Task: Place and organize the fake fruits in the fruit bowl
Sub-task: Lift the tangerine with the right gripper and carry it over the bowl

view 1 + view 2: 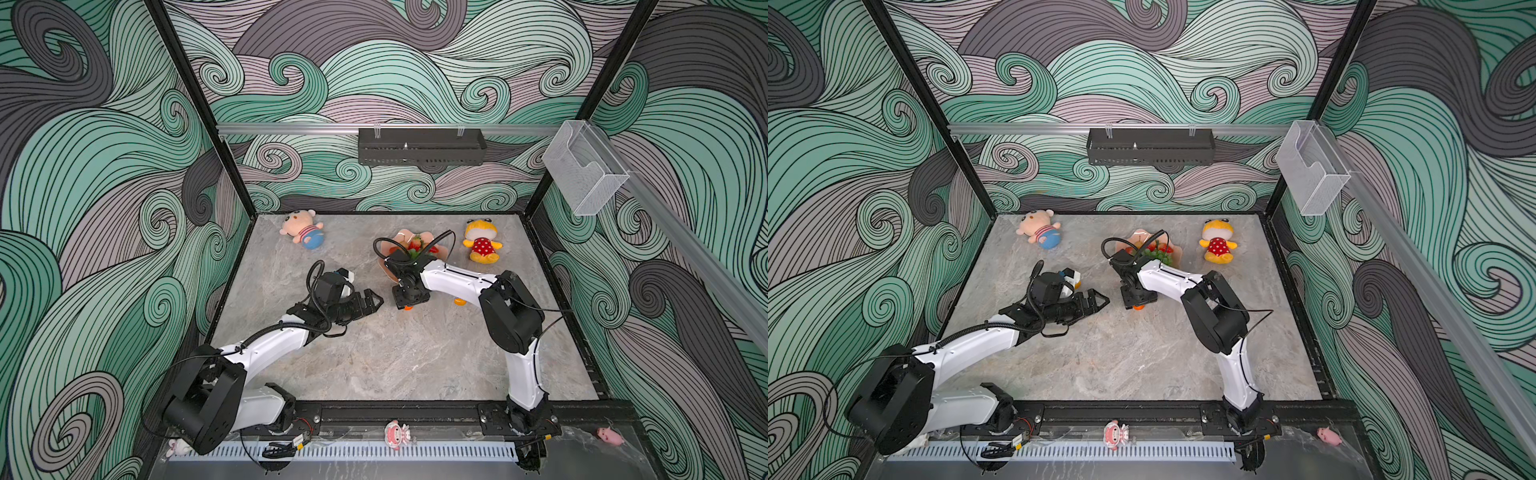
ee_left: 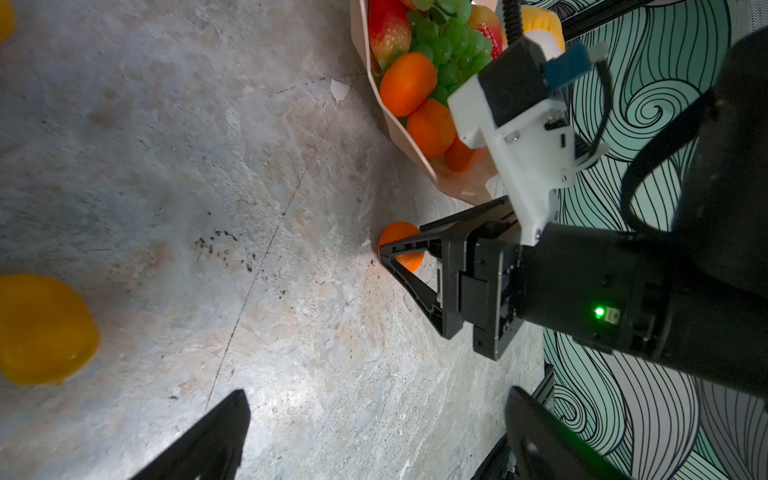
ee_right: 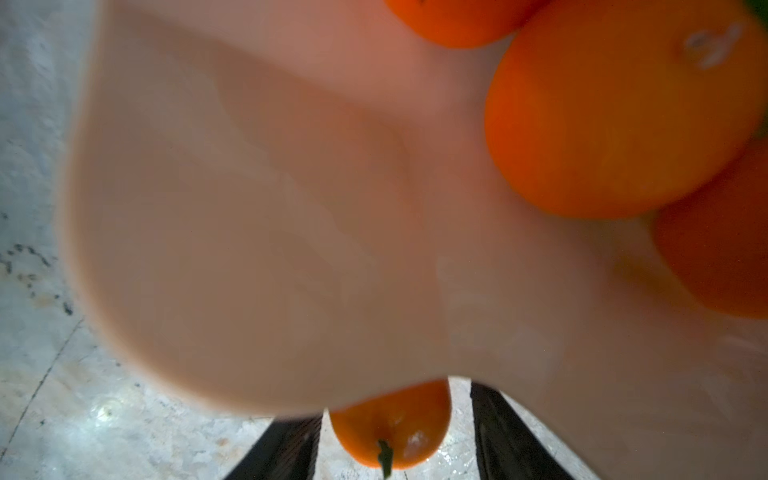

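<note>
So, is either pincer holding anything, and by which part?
Nothing held. The right pincer straddles a small orange fruit on the table, gap showing at one finger; the left pincer is open, empty.

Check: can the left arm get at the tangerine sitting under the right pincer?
Probably not right now. The right pincer straddles that tangerine on the table, a finger on each side, so the open left pincer, aimed at it, would meet those fingers first.
</note>
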